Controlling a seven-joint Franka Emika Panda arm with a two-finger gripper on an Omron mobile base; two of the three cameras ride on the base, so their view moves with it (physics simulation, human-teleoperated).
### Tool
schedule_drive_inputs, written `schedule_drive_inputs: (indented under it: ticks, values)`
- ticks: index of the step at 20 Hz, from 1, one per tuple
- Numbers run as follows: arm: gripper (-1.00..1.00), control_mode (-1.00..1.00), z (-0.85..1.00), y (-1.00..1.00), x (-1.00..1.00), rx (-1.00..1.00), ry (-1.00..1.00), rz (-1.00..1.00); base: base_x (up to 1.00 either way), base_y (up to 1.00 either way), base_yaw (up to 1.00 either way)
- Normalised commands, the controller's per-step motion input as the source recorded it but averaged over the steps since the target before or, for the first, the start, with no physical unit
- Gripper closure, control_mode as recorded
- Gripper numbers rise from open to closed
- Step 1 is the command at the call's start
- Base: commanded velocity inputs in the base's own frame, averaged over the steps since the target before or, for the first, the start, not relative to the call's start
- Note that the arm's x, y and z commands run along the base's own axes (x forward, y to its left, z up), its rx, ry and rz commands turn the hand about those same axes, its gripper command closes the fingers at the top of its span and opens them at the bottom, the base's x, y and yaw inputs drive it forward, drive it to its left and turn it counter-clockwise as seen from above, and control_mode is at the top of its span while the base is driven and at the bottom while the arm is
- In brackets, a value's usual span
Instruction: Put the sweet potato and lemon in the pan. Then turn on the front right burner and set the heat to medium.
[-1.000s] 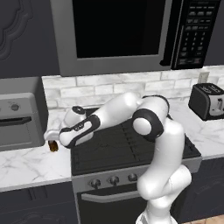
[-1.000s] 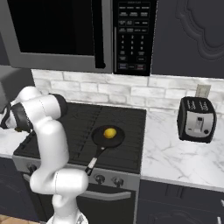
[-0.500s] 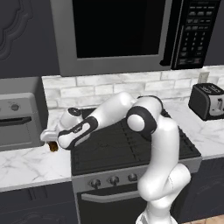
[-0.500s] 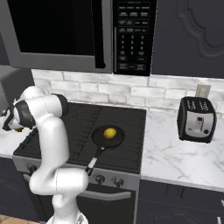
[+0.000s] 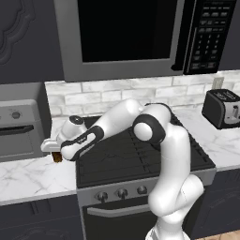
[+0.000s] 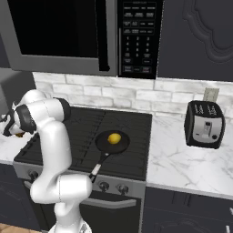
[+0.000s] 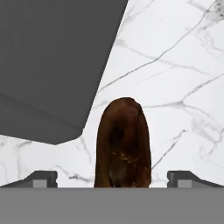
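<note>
The dark reddish-brown sweet potato [image 7: 124, 144] lies on the white marble counter, left of the stove. My gripper [image 7: 113, 179] is open and low over it, one fingertip on each side, clear of its skin. From the left base view the gripper [image 5: 53, 151] hangs just above the sweet potato [image 5: 57, 158]. The yellow lemon [image 6: 114, 138] rests inside the black pan [image 6: 102, 144], which sits on the front of the cooktop with its handle toward the knobs. The front right burner [image 6: 129, 157] lies under black grates.
A grey toaster oven [image 5: 18, 126] stands on the counter close beside the sweet potato, its dark corner [image 7: 52, 65] near the gripper. A black toaster [image 6: 205, 124] sits on the right counter. A microwave [image 5: 131, 33] hangs above the stove. Knobs [image 5: 122, 192] line the stove front.
The arm has stretched a little further left and down, bringing the open gripper closer over the sweet potato. Lemon and pan have not moved.
</note>
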Motion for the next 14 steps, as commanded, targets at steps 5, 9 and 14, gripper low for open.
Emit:
schedule_drive_inputs:
  ticks: [5,9,14]
  values:
    - [-1.0,-1.0,-0.14,0.0,0.0,0.0,0.0,0.0,0.0,0.0,0.0]
    - [-1.0,-1.0,-0.24,-0.01,0.0,0.0,0.0,0.0,0.0,0.0,0.0]
    - [-1.0,-1.0,-0.34,-0.12,-0.01,0.0,0.0,0.0,0.0,0.0,0.0]
